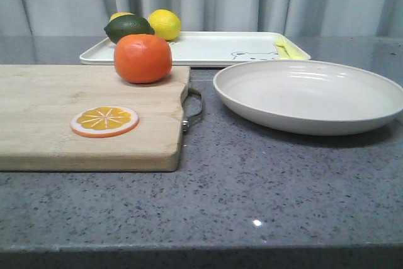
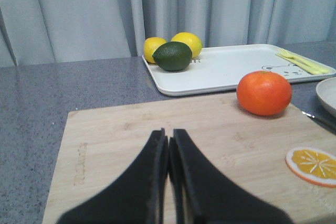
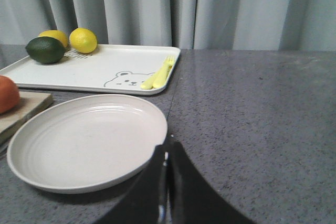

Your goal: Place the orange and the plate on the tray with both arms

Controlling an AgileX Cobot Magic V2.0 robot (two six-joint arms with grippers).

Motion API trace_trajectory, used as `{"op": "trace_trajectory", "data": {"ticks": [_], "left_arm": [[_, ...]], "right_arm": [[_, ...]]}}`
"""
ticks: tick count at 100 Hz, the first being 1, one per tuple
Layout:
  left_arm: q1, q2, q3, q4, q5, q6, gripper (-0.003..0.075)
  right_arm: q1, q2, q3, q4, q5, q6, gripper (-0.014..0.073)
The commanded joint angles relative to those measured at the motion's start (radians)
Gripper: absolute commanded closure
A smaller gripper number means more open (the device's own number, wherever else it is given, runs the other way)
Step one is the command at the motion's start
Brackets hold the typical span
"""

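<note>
The orange (image 1: 143,58) sits on the far right corner of a wooden cutting board (image 1: 56,124); it also shows in the left wrist view (image 2: 264,93). The off-white plate (image 1: 308,96) rests on the grey counter right of the board, and shows in the right wrist view (image 3: 84,140). The white tray (image 1: 208,48) with a bear drawing lies behind both. My left gripper (image 2: 168,135) is shut and empty over the board, short of the orange. My right gripper (image 3: 167,148) is shut and empty at the plate's near rim. Neither gripper shows in the front view.
A dark green lime (image 1: 128,28) and two lemons (image 1: 165,24) sit at the tray's left end. A yellow fork (image 3: 160,73) lies at its right end. A flat orange slice disc (image 1: 104,121) lies on the board. The board's metal handle (image 1: 194,108) faces the plate. Grey curtains hang behind.
</note>
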Motion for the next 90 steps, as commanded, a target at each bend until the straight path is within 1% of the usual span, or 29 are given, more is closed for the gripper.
{"op": "trace_trajectory", "data": {"ticks": [1, 9, 23, 31, 42, 57, 76, 83, 90], "left_arm": [[0.002, 0.081, -0.09, -0.018, -0.059, -0.012, 0.0739], [0.002, 0.148, -0.15, -0.025, -0.032, -0.012, 0.0739], [0.002, 0.275, -0.276, -0.087, 0.073, -0.012, 0.0739], [0.002, 0.342, -0.341, -0.141, 0.114, -0.012, 0.0739], [0.002, 0.415, -0.409, -0.21, 0.137, -0.012, 0.0739], [0.002, 0.453, -0.436, -0.215, 0.128, -0.012, 0.0739], [0.002, 0.453, -0.434, -0.215, 0.137, 0.002, 0.0738], [0.002, 0.453, -0.434, -0.215, 0.139, 0.002, 0.0733], [0.002, 0.453, -0.434, -0.215, 0.139, 0.002, 0.0689]], "right_arm": [[0.001, 0.058, -0.105, 0.06, 0.048, 0.0, 0.0661], [0.001, 0.103, -0.171, 0.098, 0.115, 0.0, 0.0661], [0.001, 0.191, -0.266, 0.141, 0.197, 0.0, 0.0661], [0.001, 0.239, -0.305, 0.15, 0.219, 0.0, 0.0661], [0.001, 0.284, -0.343, 0.16, 0.221, 0.0, 0.0661], [0.001, 0.294, -0.35, 0.224, 0.196, 0.0, 0.0661], [0.001, 0.294, -0.349, 0.235, 0.192, 0.0, 0.0657], [0.001, 0.294, -0.349, 0.235, 0.201, 0.0, 0.0621], [0.001, 0.294, -0.349, 0.235, 0.202, 0.0, 0.053]]}}
